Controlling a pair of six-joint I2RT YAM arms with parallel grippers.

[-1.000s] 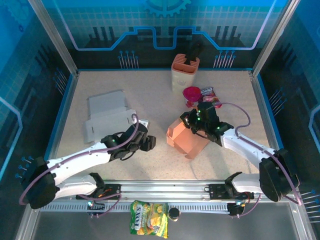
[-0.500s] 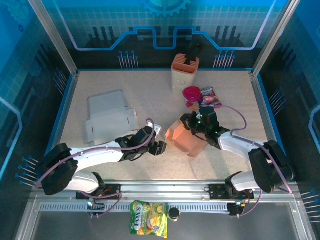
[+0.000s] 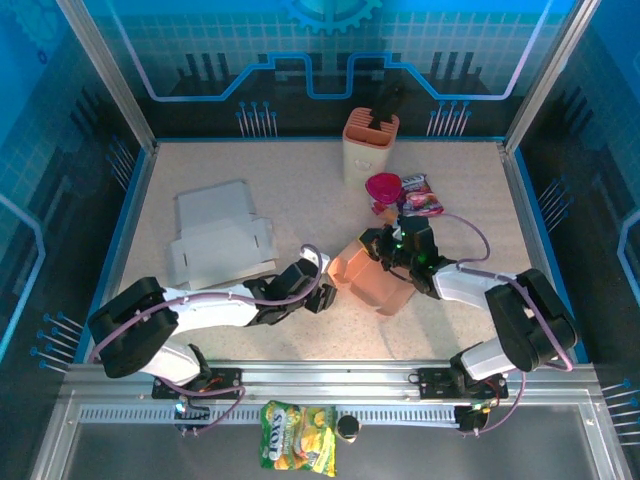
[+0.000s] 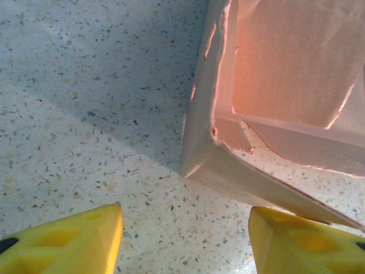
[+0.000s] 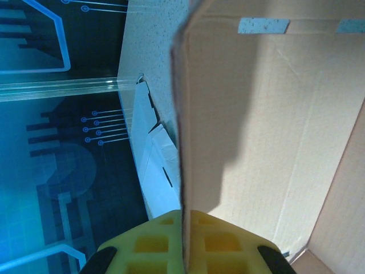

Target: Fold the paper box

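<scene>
Jaws of the right gripper [image 5: 183,229] are pressed together on one upright wall of the salmon-orange paper box [image 3: 378,287]. The box stands partly formed just toward four o'clock of the centre of the speckled table [image 3: 300,190]. At the box's nine o'clock, the left gripper [image 4: 185,225] has its yellow fingers [image 4: 74,240] spread apart, the box's lower corner just ahead of the gap, gripping nothing.

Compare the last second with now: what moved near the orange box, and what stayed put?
The left tool swept right to the box and now sits open at its left corner, gripping nothing. The right arm's elbow drew in. The right tool stayed shut on the box's wall; the box and the white sheet kept their places.
</scene>
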